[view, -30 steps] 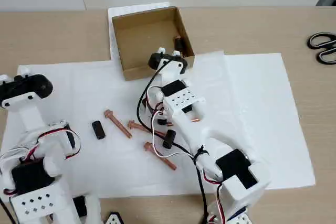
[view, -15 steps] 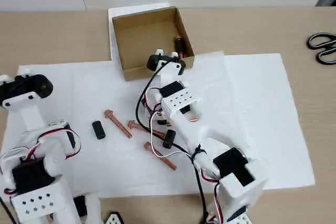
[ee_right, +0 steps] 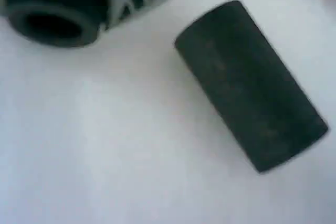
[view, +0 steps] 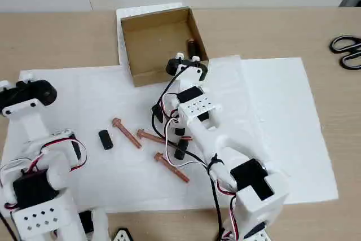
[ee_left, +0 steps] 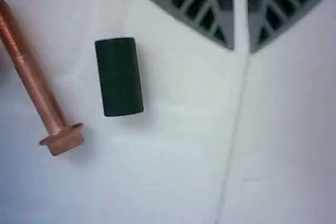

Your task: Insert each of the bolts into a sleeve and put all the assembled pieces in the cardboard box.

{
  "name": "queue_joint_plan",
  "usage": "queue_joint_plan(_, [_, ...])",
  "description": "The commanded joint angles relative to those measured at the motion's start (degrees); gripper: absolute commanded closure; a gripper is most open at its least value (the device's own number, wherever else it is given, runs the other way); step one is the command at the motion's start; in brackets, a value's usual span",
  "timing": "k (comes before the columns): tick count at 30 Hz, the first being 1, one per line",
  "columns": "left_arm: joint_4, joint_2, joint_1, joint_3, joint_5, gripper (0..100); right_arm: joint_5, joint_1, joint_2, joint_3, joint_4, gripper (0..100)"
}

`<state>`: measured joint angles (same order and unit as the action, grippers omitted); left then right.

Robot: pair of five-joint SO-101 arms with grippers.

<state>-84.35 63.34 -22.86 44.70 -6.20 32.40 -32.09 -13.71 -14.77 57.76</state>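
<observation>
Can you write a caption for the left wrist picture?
A black sleeve lies beside a copper bolt on white paper.

Overhead view, close downward wrist views, sleeve point(view: 105, 139) shared

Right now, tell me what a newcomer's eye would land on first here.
The white right arm lies stretched across the middle of the white paper, toward the cardboard box at the table's far side. Beside it, three copper bolts and two black sleeves lie loose on the paper.
</observation>
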Motion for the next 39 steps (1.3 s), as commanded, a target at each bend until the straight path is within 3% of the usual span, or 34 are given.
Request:
queue_joint_plan(1, [-0.09, -0.09, 0.00, -2.68, -0.09, 99, -0.35, -0.40, 0.22, 1.32, -0.57, 99.3])
queue_joint_plan(7, [-0.18, -0.26, 0.09, -3.12, -3.08, 99, -0.44, 0.22, 11.91, 9.58, 10.95, 99.4])
queue_joint_plan(10, [0.00, -2.02, 1.76, -4.35, -14.24, 99, -0.44, 2.51, 18.51, 13.54, 15.16, 99.4])
queue_joint_plan(14, [3.43, -11.25, 10.37, -4.97, -32.18, 99, -0.44, 4.88, 22.81, 14.15, 15.52, 99.4])
queue_joint_plan(18, [8.88, -24.44, 18.37, -5.32, -33.41, 99, -0.53, 6.64, 21.93, 14.15, 15.43, 99.4])
queue_joint_plan(22, [16.09, -39.38, 19.78, -5.85, -40.00, 99, -0.44, 9.71, 20.44, 14.07, 12.26, 99.4])
queue_joint_plan(25, [14.24, -46.86, 19.60, -10.77, -42.37, 99, -0.35, 12.18, 20.18, 14.07, 11.30, 99.4])
queue_joint_plan(29, [8.26, -49.32, 24.00, -16.40, -42.64, 99, -0.44, 13.58, 20.44, 14.07, 11.47, 99.4])
queue_joint_plan(39, [12.84, -49.32, 27.96, -14.64, -46.86, 98, -3.43, 14.55, 20.62, 14.15, 11.38, 99.4])
